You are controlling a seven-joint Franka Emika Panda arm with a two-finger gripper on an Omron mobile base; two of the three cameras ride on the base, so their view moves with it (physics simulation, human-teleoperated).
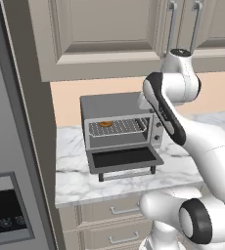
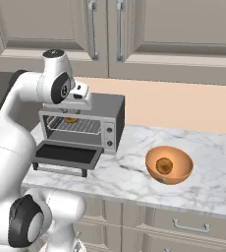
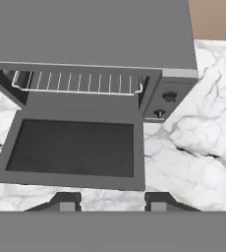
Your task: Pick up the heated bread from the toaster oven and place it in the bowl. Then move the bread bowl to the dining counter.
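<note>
One bread piece on the rack, one already in the bowl.
Heated bread (image 1: 105, 124) lies on the toaster oven (image 1: 115, 108) wire rack, door dropped open; gripper (image 3: 112, 201) hovers above, jaws spread, empty; bowl (image 2: 176, 172) sits well right on the marble counter (image 2: 125, 177).

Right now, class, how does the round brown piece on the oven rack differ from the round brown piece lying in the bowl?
The bread on the rack sits inside the open toaster oven, at the back of the wire rack; the piece in the bowl lies at the bottom of the orange-tan bowl, out on the marble counter. The rack piece looks flat, the bowl piece rounder. Both are small, round and golden-brown.
</note>
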